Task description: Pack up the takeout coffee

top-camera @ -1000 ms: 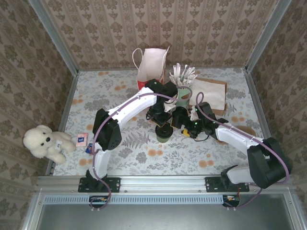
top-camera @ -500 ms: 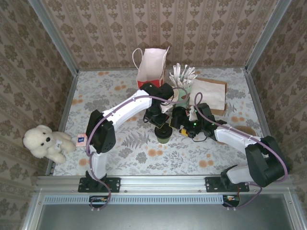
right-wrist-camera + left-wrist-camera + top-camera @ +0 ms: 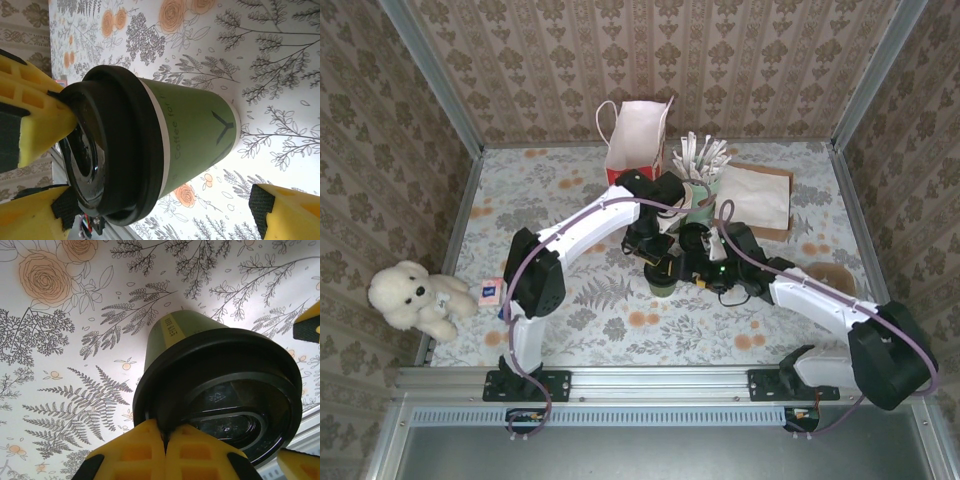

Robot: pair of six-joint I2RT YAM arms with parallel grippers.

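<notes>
The takeout coffee (image 3: 660, 281) is a green paper cup (image 3: 200, 125) with a black lid (image 3: 225, 385), standing on the floral table mid-scene. My left gripper (image 3: 165, 434) is shut, its yellow pads pinching the lid's rim from above; its fingers (image 3: 35, 115) also show in the right wrist view. My right gripper (image 3: 162, 202) is open, one finger (image 3: 285, 212) past the cup's base side and the other (image 3: 30, 217) by the lid, so the cup lies between them without contact. From above, the right gripper (image 3: 682, 262) sits right beside the cup.
A red and white gift bag (image 3: 638, 140) stands open at the back. A green cup of white-wrapped sticks (image 3: 700, 185) and a flat brown paper bag (image 3: 762, 195) lie behind the arms. A teddy bear (image 3: 415, 298) and small packets (image 3: 490, 292) sit far left.
The right arm has moved only slightly beside the cup, its open fingers still straddling it. The left gripper stays pinched on the lid.
</notes>
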